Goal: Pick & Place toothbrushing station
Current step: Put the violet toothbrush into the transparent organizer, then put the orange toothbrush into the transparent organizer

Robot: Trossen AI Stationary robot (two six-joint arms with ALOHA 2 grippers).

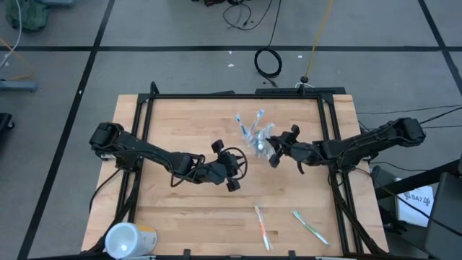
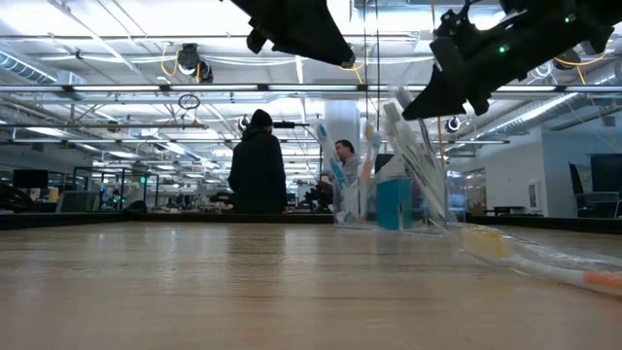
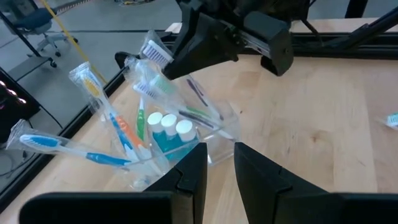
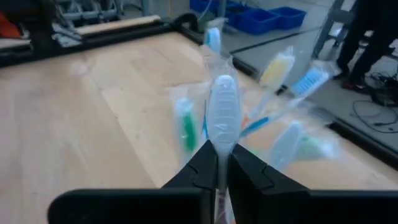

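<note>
Cup [image 1: 261, 141] boxed between both tools; worktop [image 1: 180, 206] centre open; two toothbrushes [image 1: 263, 227] clutter front right.

One clear cup [image 1: 261, 141], three toothpaste tubes [image 3: 169, 124], two loose toothbrushes [image 1: 263, 227] near edge, and one white-yellow cylinder [image 1: 130, 239] are counted.

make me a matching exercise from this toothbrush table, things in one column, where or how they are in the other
Things:
1. clear cup
2. white and yellow cylinder
3. right hand
4. orange toothbrush

Places or states:
A. lying flat near the table's front edge
B. shut on a wrapped toothbrush
C. holding toothbrushes and blue tubes
D. at the front left corner

Pairs: 1-C, 2-D, 3-B, 4-A
</note>
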